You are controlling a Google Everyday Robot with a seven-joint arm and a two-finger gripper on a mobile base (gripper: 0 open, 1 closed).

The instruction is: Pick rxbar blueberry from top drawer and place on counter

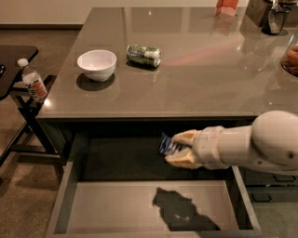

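My gripper [179,148] reaches in from the right on a thick white arm and hangs over the open top drawer [111,204], just below the counter's front edge. Its two tan fingers [185,137] are shut on the rxbar blueberry [167,145], a small dark blue crinkly wrapper that sticks out to the left between them. The bar is lifted clear of the drawer's grey bottom, where the arm's shadow falls. The glossy grey-brown counter [200,69] spreads above and behind the drawer.
On the counter sit a white bowl [97,64] and a green-and-white can [144,55] lying on its side. A dark container [274,16] and an orange object [226,6] stand at the back right. A small black side table [16,51] with a bottle [32,81] is at left.
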